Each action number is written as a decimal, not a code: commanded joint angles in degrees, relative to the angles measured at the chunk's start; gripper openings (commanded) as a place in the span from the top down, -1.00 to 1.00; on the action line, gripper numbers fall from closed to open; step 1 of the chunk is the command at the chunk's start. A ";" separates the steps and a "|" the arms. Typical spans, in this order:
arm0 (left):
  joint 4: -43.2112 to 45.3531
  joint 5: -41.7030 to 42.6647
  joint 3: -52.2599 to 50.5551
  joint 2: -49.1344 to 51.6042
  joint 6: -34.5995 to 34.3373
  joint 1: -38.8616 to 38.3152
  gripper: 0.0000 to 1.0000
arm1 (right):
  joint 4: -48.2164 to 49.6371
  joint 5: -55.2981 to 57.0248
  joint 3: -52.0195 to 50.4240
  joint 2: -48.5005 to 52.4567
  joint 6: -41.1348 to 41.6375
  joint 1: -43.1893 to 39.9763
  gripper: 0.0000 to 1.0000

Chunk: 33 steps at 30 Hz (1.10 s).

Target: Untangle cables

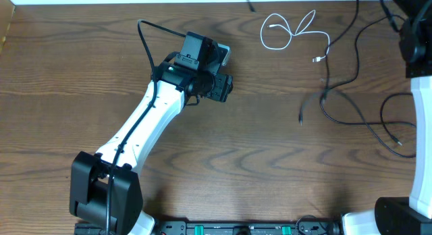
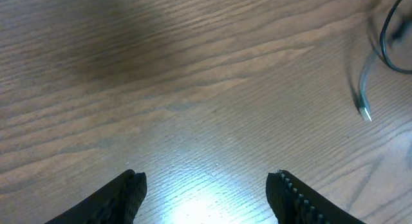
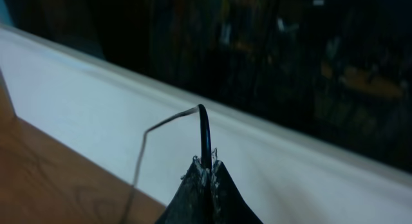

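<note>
A short white cable (image 1: 283,29) lies looped at the back of the table, its plug (image 1: 316,59) pointing left. Right of it, longer black cables (image 1: 337,103) wind across the wood, and one loose end (image 1: 301,117) lies left of them. My left gripper (image 1: 224,83) hovers mid-table, well left of the cables, open with nothing between its fingers (image 2: 129,193). In the left wrist view a cable end (image 2: 364,102) and a black loop (image 2: 386,47) show at the far right. My right gripper (image 3: 206,165) is shut on a black cable (image 3: 203,130), which rises from the tips and bends left.
The right arm (image 1: 413,32) reaches to the back right corner, with its white forearm (image 1: 422,120) along the right edge. A thick black wire (image 1: 145,39) arcs behind the left arm. A pale wall (image 3: 84,108) borders the table's far edge.
</note>
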 commanded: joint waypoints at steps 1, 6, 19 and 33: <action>-0.35 -0.81 -0.61 0.44 1.20 -0.02 -0.29 | 1.60 -2.43 2.21 -0.42 2.16 0.07 0.98; -0.39 -0.81 -0.61 0.44 1.22 -0.02 -0.29 | 7.34 -6.97 4.22 -0.46 6.62 0.07 0.98; -0.37 -0.81 -0.61 0.70 1.66 -0.02 -0.30 | 16.26 -13.38 6.67 -0.57 11.72 -1.18 0.98; 2.97 -8.90 0.66 0.79 1.40 0.04 -0.29 | -21.29 10.36 6.97 1.29 -5.79 -1.44 0.98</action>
